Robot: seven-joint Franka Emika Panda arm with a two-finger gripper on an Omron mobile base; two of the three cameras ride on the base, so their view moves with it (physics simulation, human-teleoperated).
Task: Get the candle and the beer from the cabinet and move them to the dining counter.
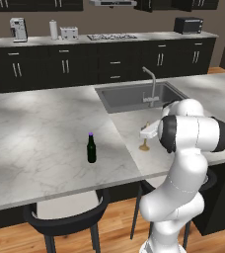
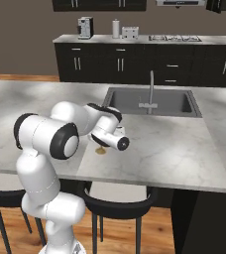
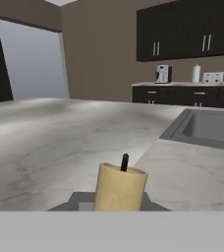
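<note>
The beer (image 1: 91, 148), a dark bottle with a purple cap, stands upright and alone on the dining counter (image 1: 35, 133), left of the arm. The tan-gold candle (image 1: 144, 143) stands well to its right, its flared base on the marble in front of the sink (image 1: 134, 96). My gripper (image 1: 145, 133) is at the candle's stem, level with the counter, and appears shut on it. In the hand view the candle's top and black wick (image 3: 120, 186) rise close up between grey finger parts. The arm hides most of the candle (image 2: 100, 151) in the right base view.
A faucet (image 1: 151, 84) rises at the sink. Dark stools (image 1: 65, 217) (image 2: 117, 203) stand under the counter's near edge. The back counter (image 1: 99, 39) carries a coffee machine, paper roll, toaster, hob and microwave. Dark wall cabinets with silver handles (image 3: 187, 29) hang above it.
</note>
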